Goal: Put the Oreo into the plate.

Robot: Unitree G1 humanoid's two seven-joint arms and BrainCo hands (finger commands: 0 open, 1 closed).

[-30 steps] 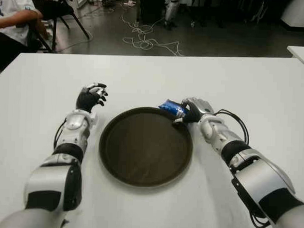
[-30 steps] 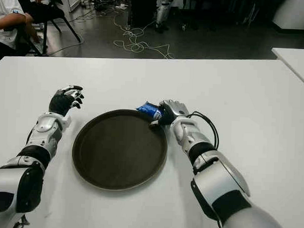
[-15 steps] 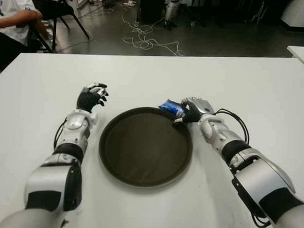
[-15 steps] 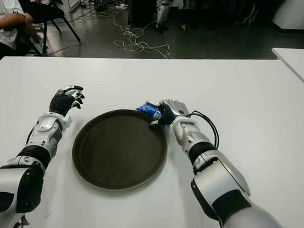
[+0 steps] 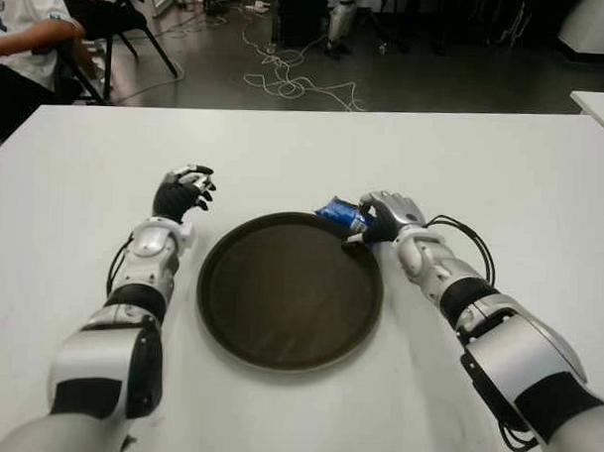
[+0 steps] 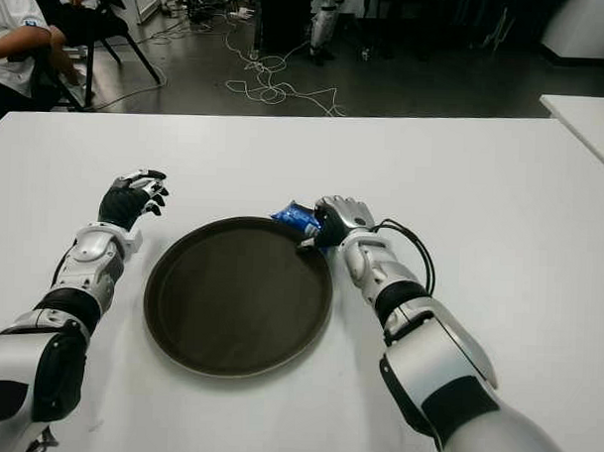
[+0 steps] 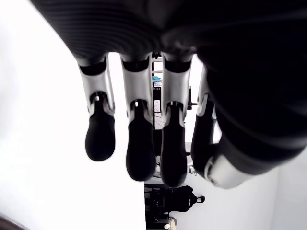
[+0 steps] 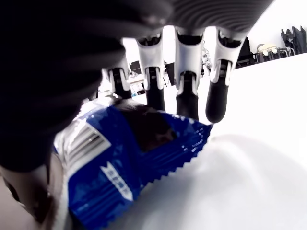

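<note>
A person [image 5: 26, 38] in a white top sits on a chair on the floor beyond the tabletop's [image 5: 503, 164] far left corner, well apart from the plate [image 5: 290, 290].

The left hand [image 5: 181, 192] shows to the left of the plate, just past its far left edge and clear of the rim. Its wrist view shows the fingers [image 7: 139, 143] hanging loosely side by side, lightly bent, with nothing between them.

The plate is a round, dark brown tray lying flat on the white tabletop in front of the robot, between the two forearms. Nothing lies inside it.

The Oreo [image 5: 340, 213], a blue packet with white print, sits at the plate's far right edge, over the rim, its far end pointing away from the plate's middle. The right hand [image 5: 384, 217] is closed around it from the right: in the right wrist view the fingers [image 8: 187, 91] curl over the top of the packet [image 8: 129, 163] while the thumb side presses it from the other side. Whether the packet's lower end touches the rim cannot be told.

Black cables loop from the right wrist [image 5: 460, 241] back to the right forearm, to the right of the plate. More cables [image 5: 287, 77] lie tangled on the dark floor beyond the tabletop's far edge.
</note>
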